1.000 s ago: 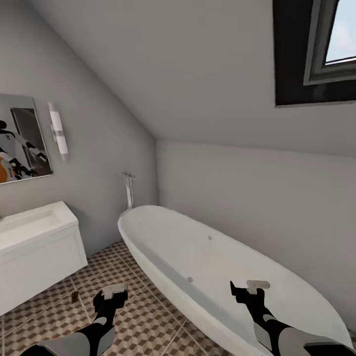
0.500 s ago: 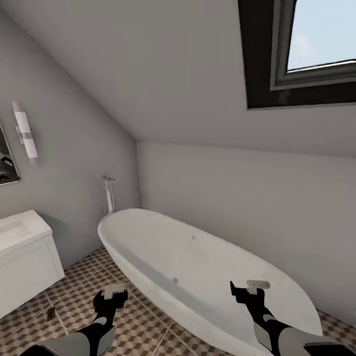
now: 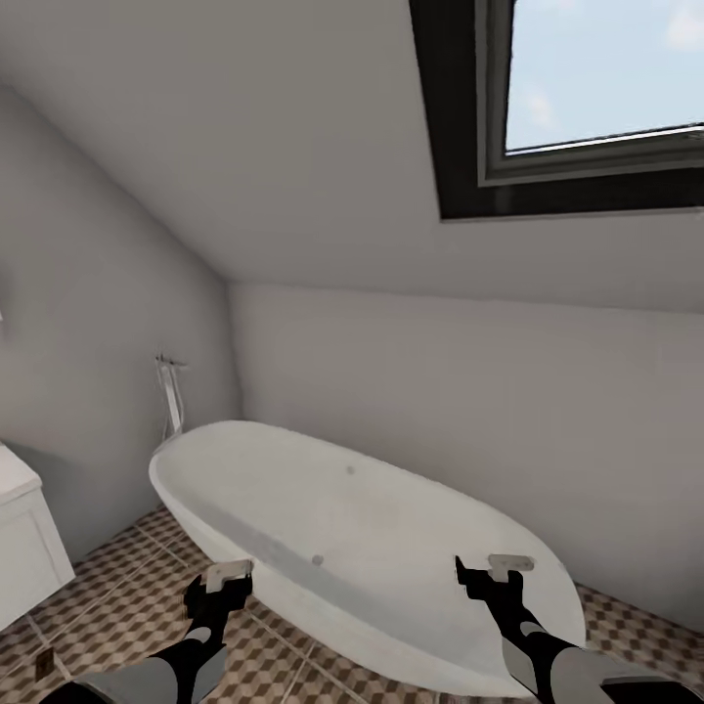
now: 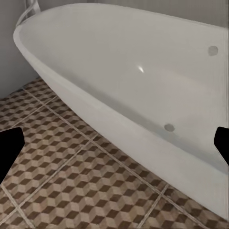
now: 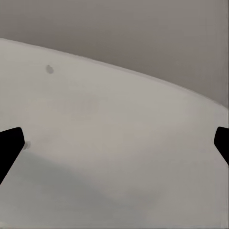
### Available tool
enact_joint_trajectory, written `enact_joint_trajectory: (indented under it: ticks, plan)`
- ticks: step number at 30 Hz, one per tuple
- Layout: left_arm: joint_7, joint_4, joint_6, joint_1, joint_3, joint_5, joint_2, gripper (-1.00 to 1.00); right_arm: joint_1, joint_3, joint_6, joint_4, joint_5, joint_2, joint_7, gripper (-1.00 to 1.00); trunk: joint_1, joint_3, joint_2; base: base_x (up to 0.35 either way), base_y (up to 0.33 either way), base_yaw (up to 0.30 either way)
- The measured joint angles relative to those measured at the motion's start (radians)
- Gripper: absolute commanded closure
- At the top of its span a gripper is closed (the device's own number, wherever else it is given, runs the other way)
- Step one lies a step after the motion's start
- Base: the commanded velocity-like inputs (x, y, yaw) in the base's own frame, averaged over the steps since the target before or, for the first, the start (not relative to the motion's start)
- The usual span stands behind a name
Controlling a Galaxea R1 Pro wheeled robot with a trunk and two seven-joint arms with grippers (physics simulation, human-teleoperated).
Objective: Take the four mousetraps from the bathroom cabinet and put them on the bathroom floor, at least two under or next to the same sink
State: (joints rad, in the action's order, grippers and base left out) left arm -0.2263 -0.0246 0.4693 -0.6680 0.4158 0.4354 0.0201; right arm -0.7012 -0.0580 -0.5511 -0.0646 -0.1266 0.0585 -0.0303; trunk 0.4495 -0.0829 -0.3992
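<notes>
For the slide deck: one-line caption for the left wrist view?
Left gripper open and empty, fingertips at the frame edges, above cube-patterned bathroom floor beside the white oval bathtub.

Head view looks across the bathtub [image 3: 372, 548] toward the wall; both wrist views face it closer.

Both arms are stuck out forward from the bottom of the head view, pretty much parallel, black wrists with grey forearm shells behind them. Left gripper [image 3: 227, 575] and right gripper [image 3: 509, 567] sit at about the same height, well apart from each other. Each wrist cam has its dark fingertips [image 4: 9, 148] way out at opposite edges of the picture, so both sets of jaws are spread wide with nothing held between them.
</notes>
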Motion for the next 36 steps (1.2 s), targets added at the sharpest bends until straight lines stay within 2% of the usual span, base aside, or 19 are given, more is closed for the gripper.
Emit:
enact_joint_trajectory:
  ticks: [20, 36]
  plan:
    - [0.001, -0.001, -0.004, 0.0, -0.001, -0.001, -0.005, -1.0, 0.0, 0.0, 0.0, 0.0, 0.0, 0.0, 0.001, -1.0, 0.0, -0.011, 0.0, 0.0, 0.0, -0.259]
    - [-0.002, -0.033, 0.005, 0.0, -0.001, 0.001, -0.004, -1.0, 0.0, 0.0, 0.0, 0.0, 0.0, 0.0, 0.001, -1.0, 0.0, -0.019, 0.0, 0.0, 0.0, -0.26]
